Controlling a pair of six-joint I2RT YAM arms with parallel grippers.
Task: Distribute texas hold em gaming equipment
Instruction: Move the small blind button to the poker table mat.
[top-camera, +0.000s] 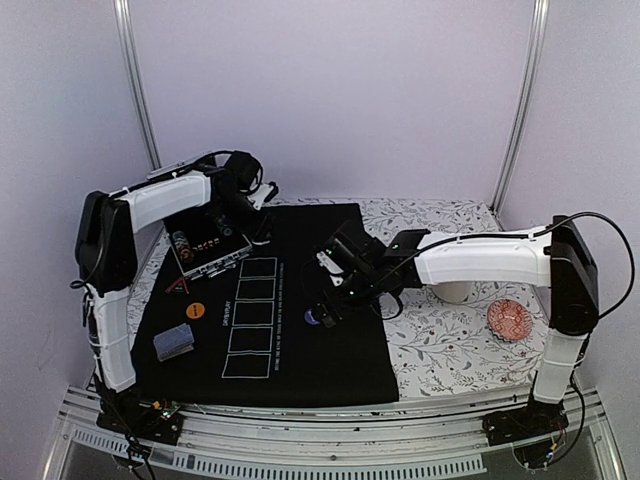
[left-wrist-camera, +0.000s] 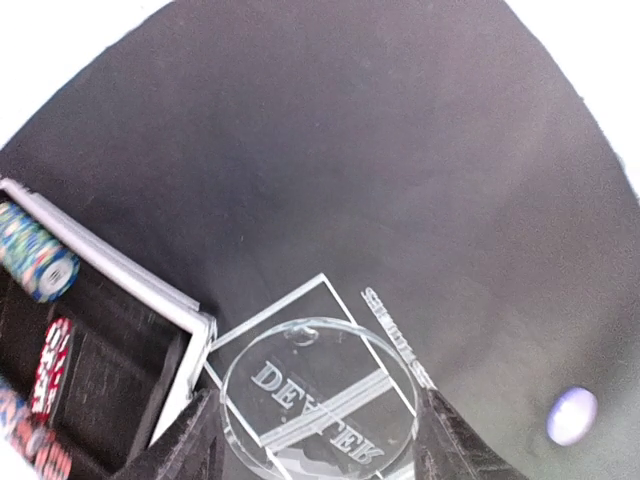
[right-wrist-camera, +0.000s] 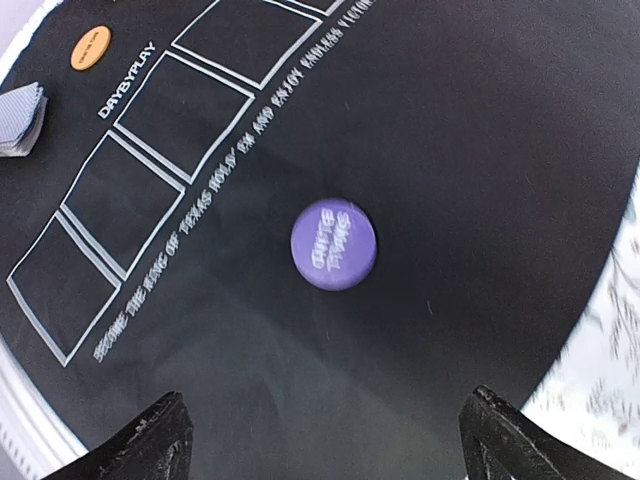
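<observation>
A: What have the left fingers (left-wrist-camera: 188, 448) got?
B: The clear disc (left-wrist-camera: 320, 400), pinched edge to edge between them.
A: And the right fingers (right-wrist-camera: 150, 445)?
B: Spread wide, holding nothing. The purple disc (right-wrist-camera: 333, 245) lies flat on the surface (right-wrist-camera: 480, 150) just ahead, centred between them.
</observation>
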